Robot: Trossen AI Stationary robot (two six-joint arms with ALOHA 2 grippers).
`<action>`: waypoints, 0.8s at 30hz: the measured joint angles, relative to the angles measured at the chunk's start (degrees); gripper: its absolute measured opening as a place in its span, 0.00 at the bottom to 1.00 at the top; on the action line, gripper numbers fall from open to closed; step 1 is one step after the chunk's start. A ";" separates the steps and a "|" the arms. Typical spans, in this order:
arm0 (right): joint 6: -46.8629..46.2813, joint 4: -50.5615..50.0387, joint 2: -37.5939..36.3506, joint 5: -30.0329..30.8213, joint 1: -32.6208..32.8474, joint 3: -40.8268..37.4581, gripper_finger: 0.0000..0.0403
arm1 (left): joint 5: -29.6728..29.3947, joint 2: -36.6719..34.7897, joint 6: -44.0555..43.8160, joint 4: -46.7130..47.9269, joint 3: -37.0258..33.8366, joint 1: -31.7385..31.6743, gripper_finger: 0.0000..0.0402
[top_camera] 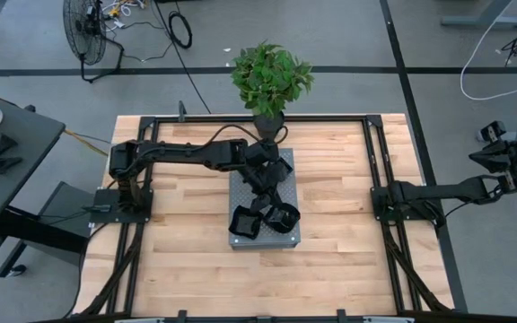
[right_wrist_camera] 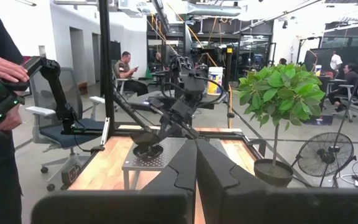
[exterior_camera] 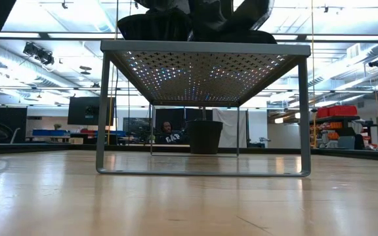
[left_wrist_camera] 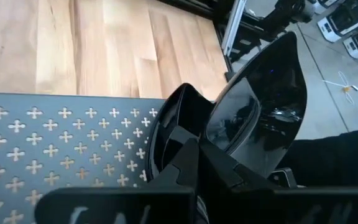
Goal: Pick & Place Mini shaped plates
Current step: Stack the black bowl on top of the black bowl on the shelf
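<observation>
1. Wooden worktop (top_camera: 187, 260) with a grey perforated stand (top_camera: 240, 184) sitting dead centre of the high view. It's a raised metal shelf on legs, and the low view looks right under it.
2. The mini shaped plates (top_camera: 263, 220) are all on that stand: a couple of glossy black ones at its lower end in the high view.
3. The left claw (top_camera: 267, 175) reaches in from the left of the frame and hangs over the upper half of the stand. It's clenched on a teardrop plate (left_wrist_camera: 263, 102), which stands tilted up on edge between the fingers in the left wrist view, with a rounded black plate (left_wrist_camera: 176, 121) just beside it on the perforated top.
4. The right claw (top_camera: 496, 184) is parked way off at the right edge of the frame, past the worktop. Its fingers look pressed together with nothing in them in the right wrist view.
5. Stuff in the way: a potted plant (top_camera: 270, 81) sits just beyond the stand's top end, right next to the left arm.
6. Off the worktop there's a floor fan (top_camera: 85, 31) at upper left and a person's hand (right_wrist_camera: 2, 68) holding a controller at the left edge of the right wrist view.
</observation>
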State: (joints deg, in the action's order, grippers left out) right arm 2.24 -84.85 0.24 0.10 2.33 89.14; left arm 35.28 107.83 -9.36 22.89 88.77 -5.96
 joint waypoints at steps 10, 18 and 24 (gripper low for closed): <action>0.01 0.01 0.01 0.01 0.02 -0.01 0.04 | -0.56 0.13 0.17 0.11 0.00 -0.04 0.03; 0.00 0.01 0.01 0.02 0.00 -0.02 0.04 | -0.57 0.13 1.04 0.09 0.00 -0.04 0.04; 0.00 0.01 0.01 0.00 0.00 0.00 0.04 | -1.14 0.13 1.07 0.09 0.00 -0.04 0.08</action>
State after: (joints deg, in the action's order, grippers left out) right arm 2.24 -84.84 0.25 0.10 2.33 89.14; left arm 34.15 107.96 -8.29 22.98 88.77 -6.00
